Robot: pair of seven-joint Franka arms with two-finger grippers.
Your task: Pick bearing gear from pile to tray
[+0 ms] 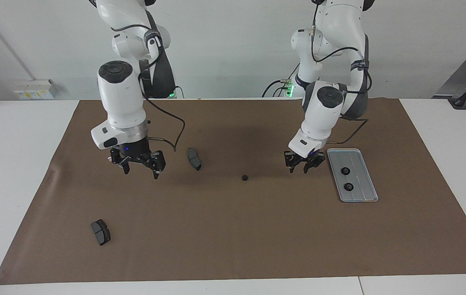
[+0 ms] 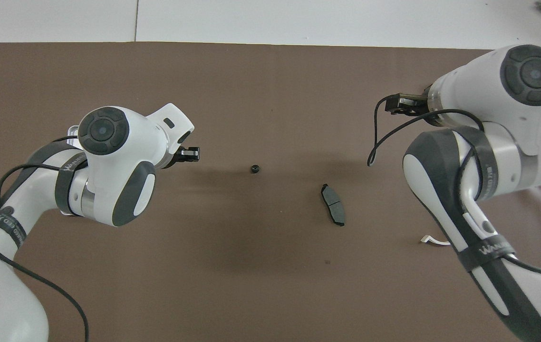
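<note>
Black gear (image 1: 245, 178) alone on mat; left gripper (image 1: 303, 163) spread beside tray (image 1: 370, 180) (right gripper (image 1: 139, 162) spread).

tray (image 1: 367, 185): silvery-grey metal, dull sheen, lengthwise grooves, smooth raised rim
gears on tray (image 1: 344, 171): black, matt, look like dark metal or plastic; cannot tell which
loose gear (image 1: 245, 178): same black matt finish
brake pad (image 1: 194, 158): dark grey, flat matt face
second brake pad (image 1: 100, 232): dark grey, matt, slightly rough look
table cover (image 1: 233, 229): brown sheet, matt, paper-like, creased near one edge
table (image 1: 16, 135): white, smooth
arm shells (image 1: 120, 98): glossy white plastic, dark grey caps
left gripper (image 1: 303, 162): black, matt
right gripper (image 1: 139, 160): black, matt
</note>
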